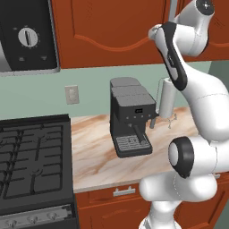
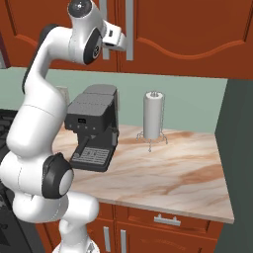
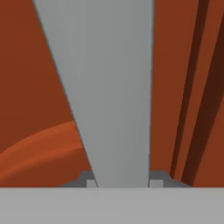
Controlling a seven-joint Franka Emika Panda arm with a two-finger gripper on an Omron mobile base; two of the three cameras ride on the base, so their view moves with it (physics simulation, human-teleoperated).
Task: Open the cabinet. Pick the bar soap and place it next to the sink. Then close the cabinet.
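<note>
The cabinet (image 1: pixel 103 27) (image 2: pixel 188 29) hangs above the counter, and both reddish-brown doors look closed. My gripper (image 2: pixel 124 42) is raised to the door's long silver bar handle (image 2: pixel 129 27) and is shut on it. In the hand view the handle (image 3: pixel 109 87) runs up the middle, slightly tilted, between my two fingertips (image 3: pixel 90 182), with my gripper (image 3: pixel 122 182) closed around its base. The cabinet door (image 3: pixel 35 109) lies right behind the handle. The bar soap and the sink are out of view.
A black coffee machine (image 1: pixel 129 118) (image 2: pixel 94 126) stands on the marble counter (image 2: pixel 173 168). A white paper-towel roll (image 2: pixel 153 116) (image 1: pixel 166 99) is upright near the wall. A stove (image 1: pixel 31 161) is on the left, and drawers (image 2: pixel 163 220) run under the counter.
</note>
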